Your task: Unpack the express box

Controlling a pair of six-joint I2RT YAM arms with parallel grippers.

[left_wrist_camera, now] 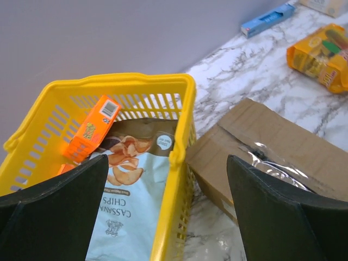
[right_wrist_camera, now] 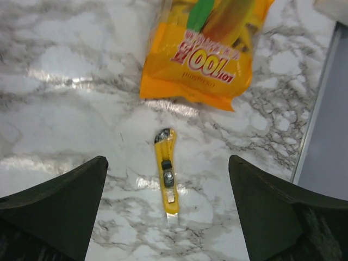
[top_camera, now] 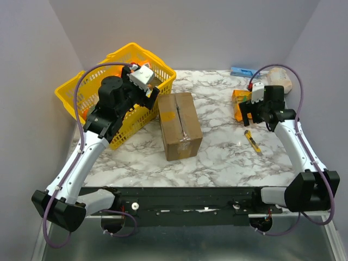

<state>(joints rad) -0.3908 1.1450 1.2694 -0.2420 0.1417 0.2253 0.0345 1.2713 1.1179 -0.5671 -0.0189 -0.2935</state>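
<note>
Marble-patterned white tabletop (top_camera: 223, 157) is filling the overhead view, with grey walls closing in on 3 sides.

Top view: brown corrugated cardboard express box (top_camera: 180, 126) is lying mid-table with its flaps down and 1 clear tape seam running along the lid. Its left side is sitting just beside the yellow plastic lattice basket (top_camera: 117, 57). Left gripper (top_camera: 154, 93) is hanging over the basket's near corner and right gripper (top_camera: 249, 115) over the orange snack bag (top_camera: 239, 103). Slim yellow utility knife (top_camera: 253, 141) is lying near it.

Left wrist: left gripper (left_wrist_camera: 166, 179) is gaping wide and carrying nothing. Box (left_wrist_camera: 283, 147) is showing crinkled tape at the seam.

Right wrist: right gripper (right_wrist_camera: 167, 160) is also standing spread and empty, above the knife (right_wrist_camera: 167, 179).

Handling, as judged: the carton is looking stiff and probably light. The tape is looking slick, so the bare cardboard sides are offering the better purchase for steadying, and the flap edge at the seam for lifting.
</note>
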